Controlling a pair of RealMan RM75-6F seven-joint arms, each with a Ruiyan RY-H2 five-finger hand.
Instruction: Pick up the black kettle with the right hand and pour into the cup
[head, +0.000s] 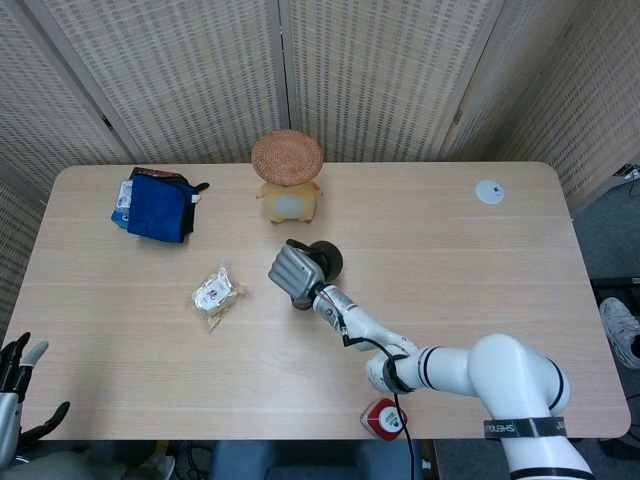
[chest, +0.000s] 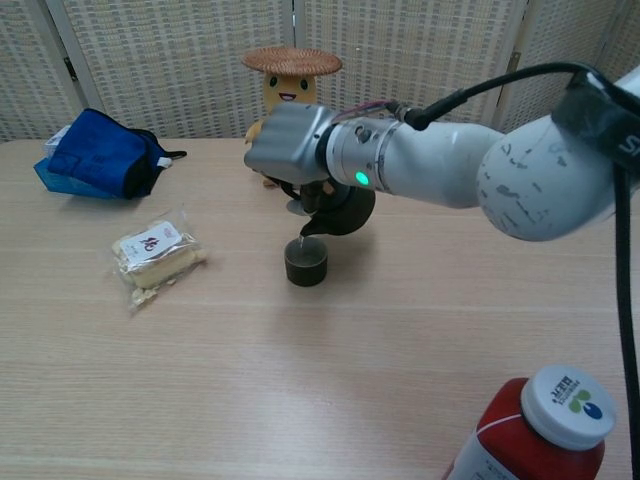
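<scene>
My right hand (chest: 285, 152) (head: 293, 270) grips the black kettle (chest: 340, 210) (head: 325, 258) and holds it lifted and tilted to the left. The kettle's spout hangs just over the small dark cup (chest: 306, 261) (head: 301, 299), which stands on the table near the middle. A thin stream seems to run from the spout into the cup in the chest view. In the head view the hand hides most of the cup. My left hand (head: 18, 375) shows only at the bottom left corner of the head view, fingers apart, holding nothing.
A straw-hatted yellow doll (chest: 287, 80) (head: 288, 180) stands just behind the kettle. A wrapped snack (chest: 153, 250) (head: 215, 294) lies left of the cup, and a blue bag (chest: 100, 155) (head: 155, 205) at the far left. A red bottle (chest: 535, 430) (head: 384, 418) stands near the front edge. A white disc (head: 489, 192) lies far right.
</scene>
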